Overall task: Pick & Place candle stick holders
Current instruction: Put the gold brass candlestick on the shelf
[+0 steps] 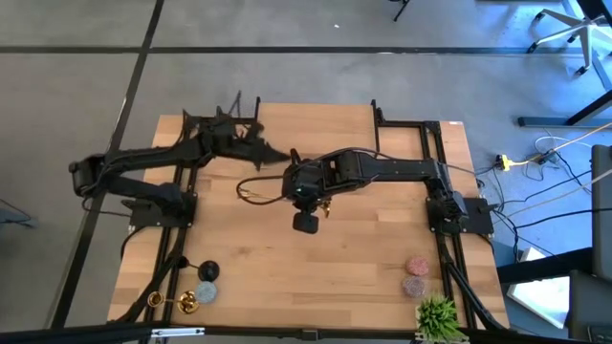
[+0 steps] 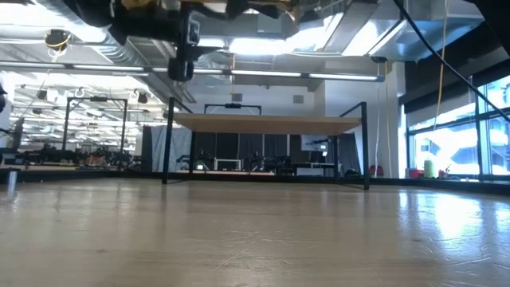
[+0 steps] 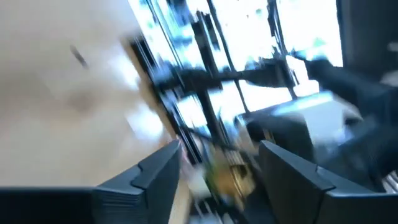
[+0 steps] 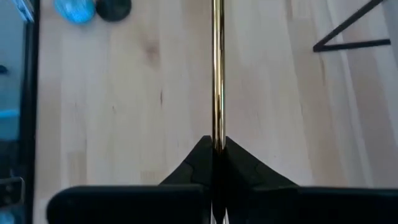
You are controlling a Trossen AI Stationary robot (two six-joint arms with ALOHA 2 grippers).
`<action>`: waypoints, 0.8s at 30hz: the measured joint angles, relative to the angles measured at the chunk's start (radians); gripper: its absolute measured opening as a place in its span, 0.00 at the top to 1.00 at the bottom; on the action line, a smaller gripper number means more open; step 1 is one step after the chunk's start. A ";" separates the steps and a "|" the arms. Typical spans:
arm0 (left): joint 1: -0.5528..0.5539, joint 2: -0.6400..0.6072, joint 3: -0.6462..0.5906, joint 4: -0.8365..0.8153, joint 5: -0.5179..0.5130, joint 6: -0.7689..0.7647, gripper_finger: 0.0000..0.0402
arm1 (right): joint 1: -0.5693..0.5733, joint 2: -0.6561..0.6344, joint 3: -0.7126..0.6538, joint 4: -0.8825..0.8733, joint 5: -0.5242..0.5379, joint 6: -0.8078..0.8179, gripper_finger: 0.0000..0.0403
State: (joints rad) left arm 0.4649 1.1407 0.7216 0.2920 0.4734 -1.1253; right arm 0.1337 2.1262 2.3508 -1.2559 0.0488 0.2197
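My right gripper (image 1: 308, 201) hangs over the middle of the table, shut on a gold candle stick holder (image 4: 217, 74), whose thin shiny stem runs on ahead of the fingertips above the wood. A second gold candle stick holder (image 1: 177, 302) lies on its side near the table's near left corner. My left gripper (image 1: 283, 153) is just to the far left of the right gripper and is open (image 3: 217, 162). Something gold (image 3: 230, 177) shows blurred ahead, between its fingers. I cannot tell whether it touches them. My right gripper pinches the candle stick holder's thin stem (image 4: 217, 134) between its two fingers (image 4: 245, 165). The stem runs straight on from the fingertips and out of the picture, so its base and cup are not seen. The low view shows nothing standing on the table, so the holder is lifted clear.
A dark disc (image 1: 207, 270) and a blue-grey ball (image 1: 206, 291) lie near the second holder; both also show in the right wrist view (image 4: 113, 7) (image 4: 76, 9). Two pink balls (image 1: 417, 265) and a green plant (image 1: 437, 317) sit at the near right. Black frame rails run along both table sides.
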 joint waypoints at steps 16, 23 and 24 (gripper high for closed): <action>0.304 -0.203 0.000 -0.197 -0.038 0.173 0.44 | -0.003 -0.111 0.000 0.348 0.184 0.105 0.96; 0.322 -0.299 -0.002 -0.360 -0.044 0.239 0.44 | -0.015 -0.153 0.000 0.442 0.141 0.073 0.96; 0.319 -0.307 -0.002 -0.359 -0.045 0.241 0.44 | -0.016 -0.153 0.000 0.443 0.128 0.067 0.96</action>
State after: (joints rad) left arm 0.7834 0.8332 0.7200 -0.0666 0.4282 -0.8840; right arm 0.1172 1.9728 2.3508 -0.8127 0.1764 0.2866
